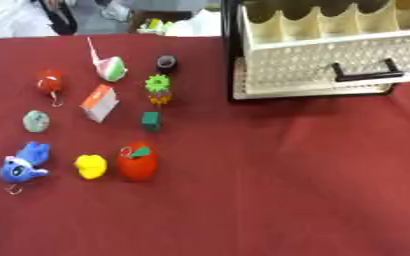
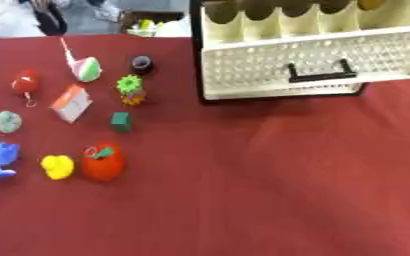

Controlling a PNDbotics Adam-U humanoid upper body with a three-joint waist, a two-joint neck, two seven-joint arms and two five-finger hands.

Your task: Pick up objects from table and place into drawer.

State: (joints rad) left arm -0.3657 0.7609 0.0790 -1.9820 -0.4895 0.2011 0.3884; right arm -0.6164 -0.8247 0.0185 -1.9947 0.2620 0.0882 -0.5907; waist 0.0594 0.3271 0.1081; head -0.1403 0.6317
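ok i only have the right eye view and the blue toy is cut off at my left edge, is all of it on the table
Observer: Yes. The left eye view shows the whole blue toy lying on the red table, left of the yellow toy.
Operator: anything hooked on it
Observer: A small metal ring lies at its near end.

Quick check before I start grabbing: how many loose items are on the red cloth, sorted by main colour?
Red: 2, the small red toy and the red apple toy
Green: 3, the green-pink cone toy, the green-topped toy, the green cube
Blue: 1, the blue plush
Yellow: 1, the yellow toy
Orange-white: 1, the little house
Pale grey-green: 1, the round piece
Black: 1, the dark ring
Total: 10
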